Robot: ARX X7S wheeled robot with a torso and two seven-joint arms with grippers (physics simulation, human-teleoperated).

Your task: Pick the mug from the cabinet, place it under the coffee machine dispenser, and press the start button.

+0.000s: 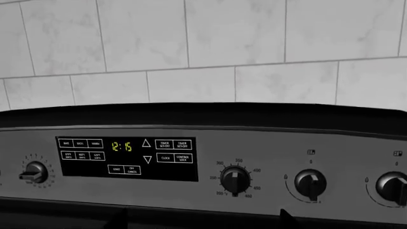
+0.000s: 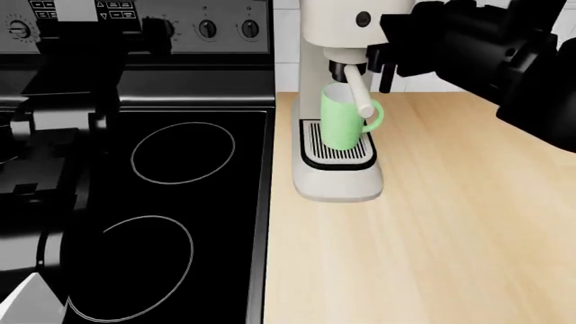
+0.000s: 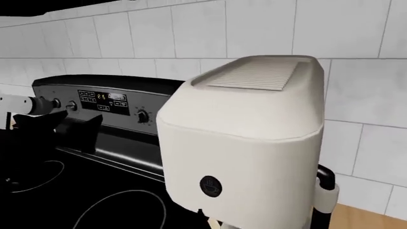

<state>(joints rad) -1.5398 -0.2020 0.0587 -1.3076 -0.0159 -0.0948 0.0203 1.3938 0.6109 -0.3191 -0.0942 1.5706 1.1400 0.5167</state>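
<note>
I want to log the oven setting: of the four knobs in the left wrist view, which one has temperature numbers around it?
The second knob from the left, right of the clock display: numbers ring it, while the others carry only tick marks or small icons.

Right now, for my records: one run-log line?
mug: on drip tray, under dispenser | right pincer: near machine's button | left: over stove

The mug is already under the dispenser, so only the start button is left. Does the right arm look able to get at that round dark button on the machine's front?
Probably yes. The right gripper hangs beside the coffee machine at the height of the button, and nothing shows between them. The button faces the wrist camera unobstructed.
</note>
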